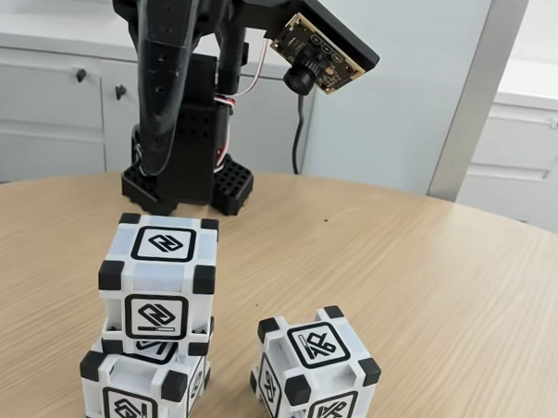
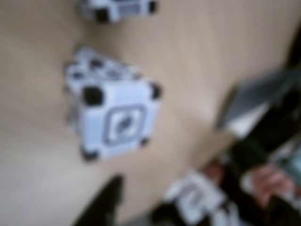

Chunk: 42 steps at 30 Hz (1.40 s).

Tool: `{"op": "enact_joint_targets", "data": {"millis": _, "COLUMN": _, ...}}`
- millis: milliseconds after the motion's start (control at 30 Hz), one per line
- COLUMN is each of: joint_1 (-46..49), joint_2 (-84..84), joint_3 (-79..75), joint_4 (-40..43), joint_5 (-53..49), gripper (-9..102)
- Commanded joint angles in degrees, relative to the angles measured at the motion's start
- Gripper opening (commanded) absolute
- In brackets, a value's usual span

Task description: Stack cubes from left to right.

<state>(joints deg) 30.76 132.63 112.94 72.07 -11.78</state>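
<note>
Two cubes stand stacked at the left in the fixed view: the upper cube (image 1: 159,279) sits slightly askew on the lower cube (image 1: 143,386). A third cube (image 1: 314,369) rests alone on the wooden table (image 1: 430,276) to their right. The black arm (image 1: 167,84) rises behind the stack, and its wrist camera (image 1: 323,54) hangs high above. The blurred wrist view looks down on the stack (image 2: 115,120), with the lone cube (image 2: 117,8) at the top edge. A dark gripper finger (image 2: 103,202) pokes in at the bottom, clear of the cubes and holding nothing that shows.
The arm's black base (image 1: 190,180) stands at the table's back. White cabinets (image 1: 43,99) line the wall behind. The table's curved edge (image 1: 502,222) runs at the right. In the wrist view a blurred person's hand (image 2: 268,181) shows at the bottom right.
</note>
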Motion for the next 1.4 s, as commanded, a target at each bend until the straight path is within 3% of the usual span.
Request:
{"op": "enact_joint_targets", "data": {"millis": 0, "joint_1": -2.46, "joint_2": 1.14, "joint_3": -3.25, "joint_4": -2.02, "joint_5": 0.53, "gripper": 33}}
{"op": "enact_joint_targets", "data": {"millis": 433, "joint_1": -24.87, "joint_2": 0.88, "joint_3": -2.55, "joint_4": -3.96, "joint_5": 10.55, "gripper": 33}}
{"op": "enact_joint_targets", "data": {"millis": 633, "joint_1": -25.84, "joint_2": -0.18, "joint_3": -2.20, "joint_4": -5.36, "joint_5": 18.98, "gripper": 33}}
{"op": "enact_joint_targets", "data": {"millis": 900, "joint_1": -25.84, "joint_2": -6.15, "joint_3": -2.29, "joint_4": -8.17, "joint_5": 13.71, "gripper": 34}}
{"op": "enact_joint_targets", "data": {"millis": 1367, "joint_1": -24.79, "joint_2": -28.83, "joint_3": -3.25, "joint_4": -8.35, "joint_5": 13.54, "gripper": 34}}
